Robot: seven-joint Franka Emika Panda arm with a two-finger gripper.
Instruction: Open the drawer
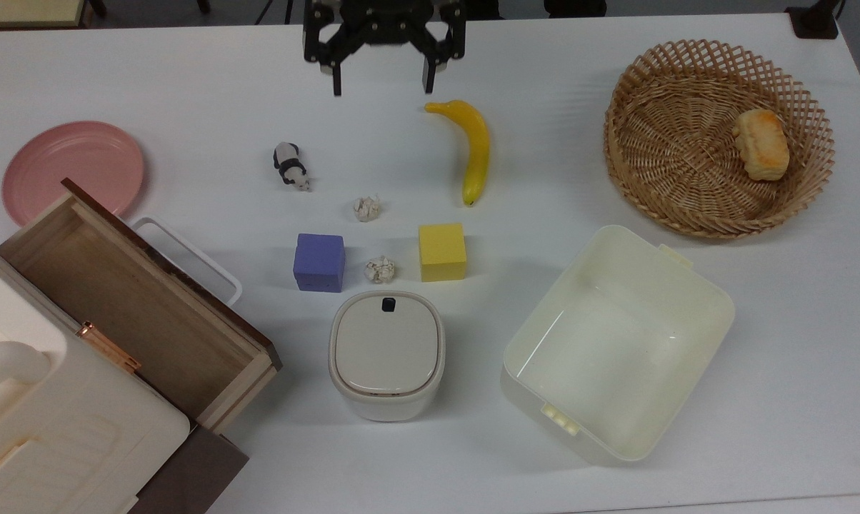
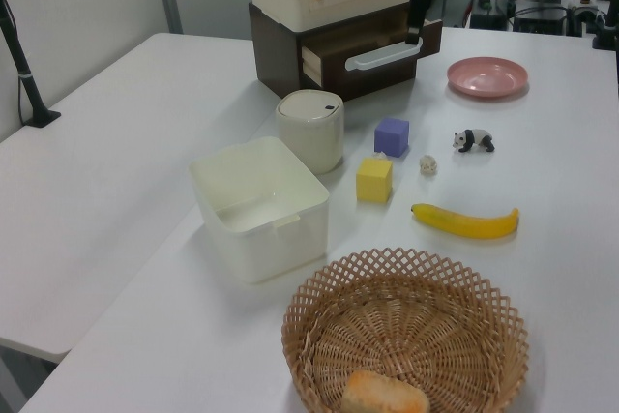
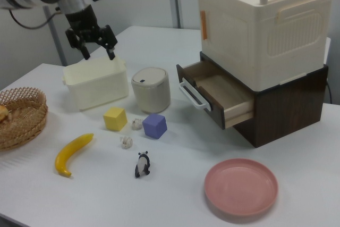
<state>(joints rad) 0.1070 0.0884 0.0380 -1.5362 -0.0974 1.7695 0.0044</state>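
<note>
Arm raised off the white table (image 1: 794,321), black two-finger gripper (image 1: 382,80) pointing down at the top view's upper edge, jaws spread wide, holding nothing. In the right view the gripper (image 3: 98,50) hangs well above the table, with the white wrist and arm link reaching in from the right view's upper left. The arm is cut off by the frame in the top view; in the left view just a dark piece shows in front of the cabinet, hard to read.

Large wooden drawer (image 1: 130,307) with light brown inside, dark brown front panel and white loop handle (image 1: 187,250) stands pulled out, at the top view's lower left. It sits in the dark brown base under the cream cabinet (image 3: 263,30). Its inside looks bare; the rear part is hidden under the cabinet.

Near the handle: pink round plate (image 1: 73,168), small panda figure (image 1: 289,165), purple foam cube (image 1: 319,262). Beside them are two crumpled paper balls (image 1: 380,269), a yellow foam cube (image 1: 442,252) and a small lidded white bin (image 1: 386,353).

Further on the top view's right: yellow banana (image 1: 474,150), cream plastic tub (image 1: 708,300), woven wicker basket (image 1: 637,128) holding a bread piece (image 1: 761,144).

Open table between gripper and handle; panda is the nearest item on that stretch.
</note>
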